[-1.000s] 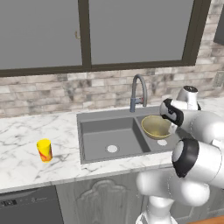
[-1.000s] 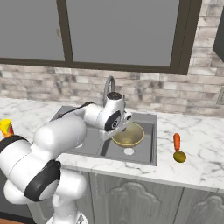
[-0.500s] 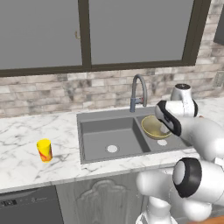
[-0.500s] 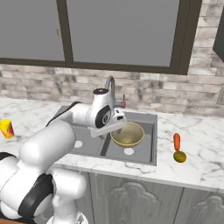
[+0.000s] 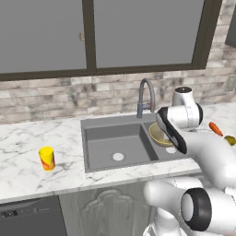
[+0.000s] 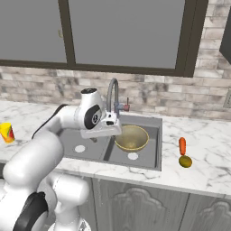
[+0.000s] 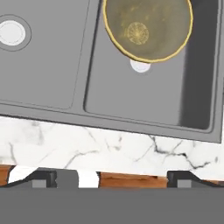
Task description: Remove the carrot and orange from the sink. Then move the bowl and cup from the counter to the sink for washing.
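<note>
The bowl, tan-gold with a lighter rim, lies in the right basin of the dark grey sink; the hand view has the bowl at its top, above the pale drain. My gripper hangs open and empty over the sink's divider, left of the bowl. Its fingertips stand wide apart. The yellow cup stands on the counter left of the sink. The carrot and orange lie side by side on the counter right of the sink.
The tall arched faucet rises behind the sink, close to my forearm. The left basin's drain is bare. A brick wall and dark window back the counter. A dishwasher front sits below the cup.
My arm has drawn back from the bowl and swung left toward the sink's divider and front edge. The bowl stays in the right basin; the jaws stay open.
</note>
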